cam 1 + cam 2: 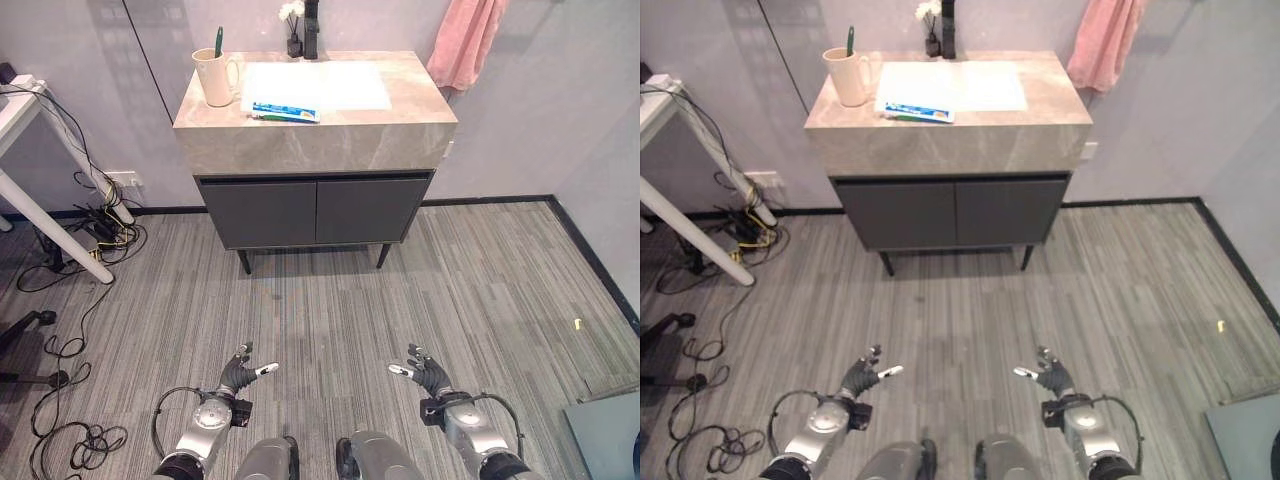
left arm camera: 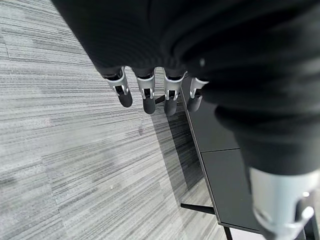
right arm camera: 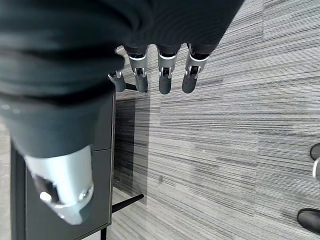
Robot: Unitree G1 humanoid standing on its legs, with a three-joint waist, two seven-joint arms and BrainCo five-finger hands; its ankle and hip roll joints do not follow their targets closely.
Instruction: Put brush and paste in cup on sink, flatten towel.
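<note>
The robot stands well back from the sink cabinet (image 1: pixel 315 205), with bare floor between it and the doors. Both arms hang low. The left robot hand (image 1: pixel 243 374) and the right robot hand (image 1: pixel 424 371) each hover over the floor with fingers straight and spread, holding nothing; the wrist views confirm this, showing loose fingers pointing toward the dark cabinet front.

On the stone worktop (image 1: pixel 400 125), the cream cup (image 1: pixel 213 78) sits at the left end, nearer the front edge, with a green brush (image 1: pixel 219 41) already standing in it. The paste (image 1: pixel 285 111), a blue and white tube, lies flat at the front edge of the white basin (image 1: pixel 315 85), just right of the cup and not yet inside it. A pink towel (image 1: pixel 465 42) hangs bunched on the wall at the right of the sink (how it is hung cannot be made out).

By the look of things, the brush part is done and the step in hand is the approach. Next the robot would need to walk up within arm's reach, then pinch the tube, most likely with the left robot hand since it lies on that side, tip it upright and lower it into the cup beside the brush. The towel would then suit the right hand.
</note>
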